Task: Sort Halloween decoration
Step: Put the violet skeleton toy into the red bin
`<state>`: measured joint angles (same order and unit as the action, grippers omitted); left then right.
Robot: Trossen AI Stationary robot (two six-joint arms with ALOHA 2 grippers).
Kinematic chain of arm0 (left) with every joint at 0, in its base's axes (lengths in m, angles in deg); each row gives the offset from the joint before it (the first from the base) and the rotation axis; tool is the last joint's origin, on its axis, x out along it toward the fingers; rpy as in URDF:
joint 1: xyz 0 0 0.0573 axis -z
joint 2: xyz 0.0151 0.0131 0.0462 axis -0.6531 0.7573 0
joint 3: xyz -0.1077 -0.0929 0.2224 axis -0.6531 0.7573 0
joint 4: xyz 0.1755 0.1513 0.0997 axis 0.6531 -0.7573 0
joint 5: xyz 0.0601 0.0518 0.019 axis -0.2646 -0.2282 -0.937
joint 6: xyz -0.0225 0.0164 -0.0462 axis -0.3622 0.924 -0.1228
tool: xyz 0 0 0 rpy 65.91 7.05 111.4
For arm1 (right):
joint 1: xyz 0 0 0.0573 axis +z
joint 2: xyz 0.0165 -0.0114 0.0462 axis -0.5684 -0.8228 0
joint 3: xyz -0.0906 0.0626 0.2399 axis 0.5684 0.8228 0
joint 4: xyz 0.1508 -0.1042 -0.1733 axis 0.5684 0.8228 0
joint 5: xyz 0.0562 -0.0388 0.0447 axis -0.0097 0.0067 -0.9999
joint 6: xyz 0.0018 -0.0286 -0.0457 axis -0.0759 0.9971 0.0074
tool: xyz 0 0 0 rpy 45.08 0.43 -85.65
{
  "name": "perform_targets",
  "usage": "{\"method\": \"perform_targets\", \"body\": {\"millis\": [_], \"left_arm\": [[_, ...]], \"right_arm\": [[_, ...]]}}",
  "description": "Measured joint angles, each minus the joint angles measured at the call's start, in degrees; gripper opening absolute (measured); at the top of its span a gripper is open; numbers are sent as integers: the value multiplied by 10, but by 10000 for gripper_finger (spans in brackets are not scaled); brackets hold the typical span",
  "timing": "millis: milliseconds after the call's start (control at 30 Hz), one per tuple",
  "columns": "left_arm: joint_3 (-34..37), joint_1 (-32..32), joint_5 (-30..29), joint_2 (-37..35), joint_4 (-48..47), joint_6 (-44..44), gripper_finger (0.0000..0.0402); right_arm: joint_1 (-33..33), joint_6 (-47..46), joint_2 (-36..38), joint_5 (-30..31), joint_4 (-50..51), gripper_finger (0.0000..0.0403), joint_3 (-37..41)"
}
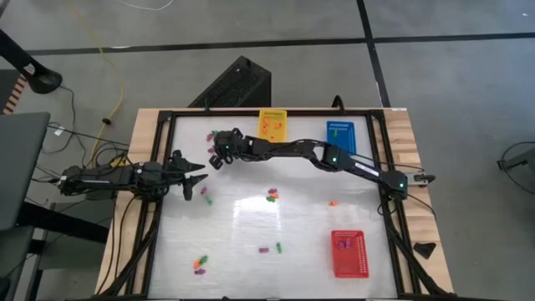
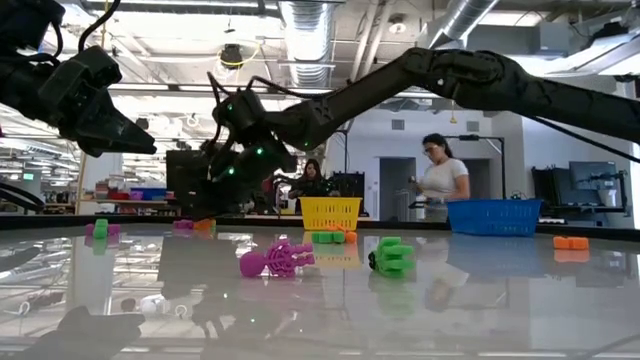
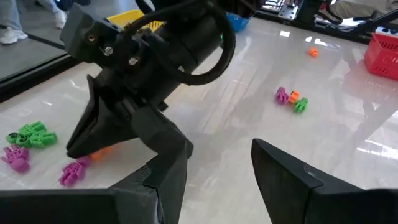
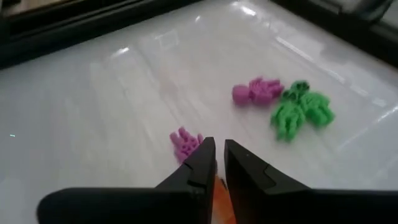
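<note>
Glossy white bench (image 1: 251,226) is reflecting ceiling lights. Right hand (image 4: 219,163) is reaching low at the far-left corner, its dark wedge fingers nearly closed, not yet gripping an orange trinket (image 4: 219,198) partly hidden beneath them. A purple trinket (image 4: 185,142) is lying just beside the tips; a purple and green skeleton-like pair (image 4: 283,102) is sitting near. Left hand (image 3: 217,171) is hovering nearby, fingers spread, empty. Yellow basket (image 1: 272,125), blue basket (image 1: 340,135) and red basket (image 1: 349,252) are showing perforated plastic walls. No legible writing.

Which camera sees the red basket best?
The high view: the whole red basket shows from above, near the table's front right. The left wrist view catches only a corner. The low and right wrist views don't show it.
</note>
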<state>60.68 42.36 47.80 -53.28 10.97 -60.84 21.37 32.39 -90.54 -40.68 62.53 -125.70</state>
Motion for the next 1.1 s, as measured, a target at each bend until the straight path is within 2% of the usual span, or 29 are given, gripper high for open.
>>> {"method": "perform_targets", "body": {"millis": [200, 433, 500, 567, 633, 767, 1100], "left_arm": [[0, 0, 0, 0, 0, 0, 169], [0, 0, -1, 0, 0, 0, 169], [0, 0, -1, 0, 0, 0, 169], [0, 0, 0, 0, 0, 0, 169], [0, 0, 0, 0, 0, 0, 169], [0, 0, 0, 0, 0, 0, 169], [0, 0, -1, 0, 0, 0, 169]], "right_arm": [[4, 6, 6, -18, 92, 61, -14], [35, 16, 53, -33, 237, 58, -6], [47, 25, 65, -29, 268, 58, -5], [59, 26, 83, 6, 297, 58, -5], [63, 31, 93, 35, 270, 58, -6], [49, 32, 79, 44, 156, 58, -7], [-1, -3, -1, 20, -30, 51, -6]]}}
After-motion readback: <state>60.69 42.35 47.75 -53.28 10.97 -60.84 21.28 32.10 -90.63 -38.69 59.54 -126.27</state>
